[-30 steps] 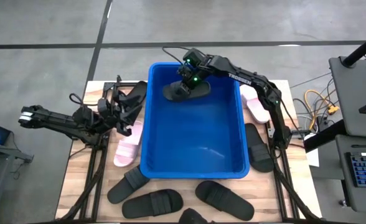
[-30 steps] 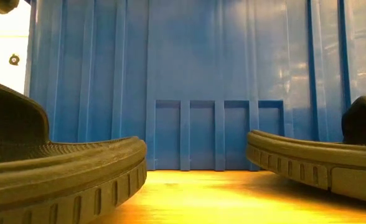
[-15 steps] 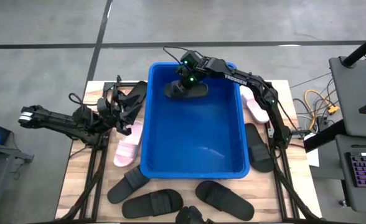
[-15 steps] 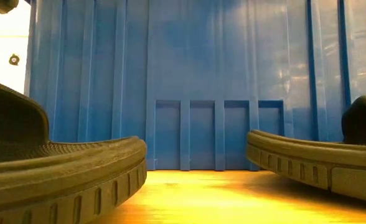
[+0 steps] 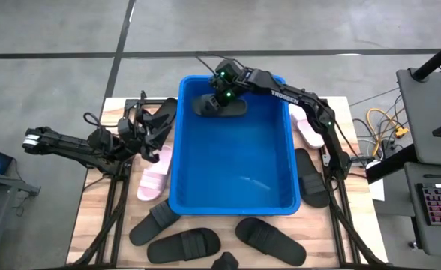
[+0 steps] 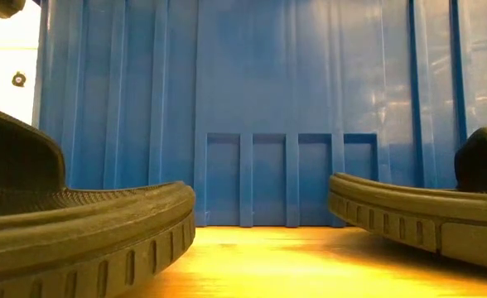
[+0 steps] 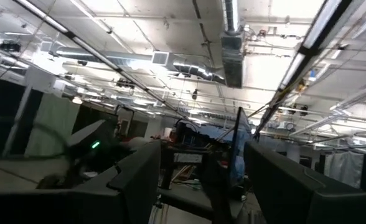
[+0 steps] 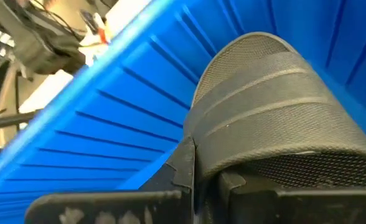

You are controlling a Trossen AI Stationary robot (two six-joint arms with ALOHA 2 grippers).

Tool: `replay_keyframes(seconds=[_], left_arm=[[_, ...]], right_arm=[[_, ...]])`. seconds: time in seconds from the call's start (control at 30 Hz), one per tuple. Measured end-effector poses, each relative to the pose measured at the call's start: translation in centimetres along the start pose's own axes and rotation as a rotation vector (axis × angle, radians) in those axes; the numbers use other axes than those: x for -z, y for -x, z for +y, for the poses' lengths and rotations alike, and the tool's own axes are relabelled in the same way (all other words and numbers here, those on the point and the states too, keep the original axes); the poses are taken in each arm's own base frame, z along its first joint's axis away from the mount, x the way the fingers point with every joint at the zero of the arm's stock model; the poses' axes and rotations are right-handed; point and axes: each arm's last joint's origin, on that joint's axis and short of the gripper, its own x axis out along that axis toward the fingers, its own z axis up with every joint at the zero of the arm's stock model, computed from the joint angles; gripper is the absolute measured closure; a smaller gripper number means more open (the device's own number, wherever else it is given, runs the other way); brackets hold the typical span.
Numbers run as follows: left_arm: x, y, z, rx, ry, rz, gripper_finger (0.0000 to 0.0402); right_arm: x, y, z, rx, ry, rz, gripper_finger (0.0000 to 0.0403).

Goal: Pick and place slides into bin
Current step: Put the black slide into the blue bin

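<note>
Leftward, the left gripper [image 5: 134, 129] waited with fingers spread beside the bin [image 5: 181, 169], near a pink slide [image 5: 154, 171]. Farther right, the right gripper [image 5: 222, 96] pinched a black slide [image 5: 219, 106] by its strap — held up over the bin's far end.

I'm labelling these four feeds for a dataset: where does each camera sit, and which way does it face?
High view: overhead, straight down on the bin; both arms show.
Low view: table height, facing the bin's outer wall between two black slides; no arm.
Left wrist view: on the left arm, tipped toward the ceiling; its two dark fingers show.
Right wrist view: on the right arm, over the bin; right gripper clamps a black slide's strap.
Shared: that held slide also appears in the high view.
</note>
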Motion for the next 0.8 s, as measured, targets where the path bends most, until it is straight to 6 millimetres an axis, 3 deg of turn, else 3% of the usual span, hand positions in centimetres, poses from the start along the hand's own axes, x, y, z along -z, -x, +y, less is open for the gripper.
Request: replay_keyframes(seconds=[0.33,0.5,0.67,0.8], left_arm=[[0.4,0.1,0.1,-0.037,-0.009,0.047,0.0185],[1.5,-0.2,0.3,-0.072,0.099,0.135,0.0185],[2.2,-1.1,0.6,-0.034,0.243,0.275,0.0185],[1.7,-2.4,1.0,-0.036,0.319,0.34,0.0185]], right_arm=[[0.2,7.0,5.7,-0.037,0.108,-0.002,0.0392],[0.7,11.2,9.1,-0.076,0.186,-0.078,0.0392],[1.5,13.7,11.4,-0.061,0.242,-0.139,0.0392],[2.1,14.4,12.5,-0.043,0.295,-0.145,0.0392]])
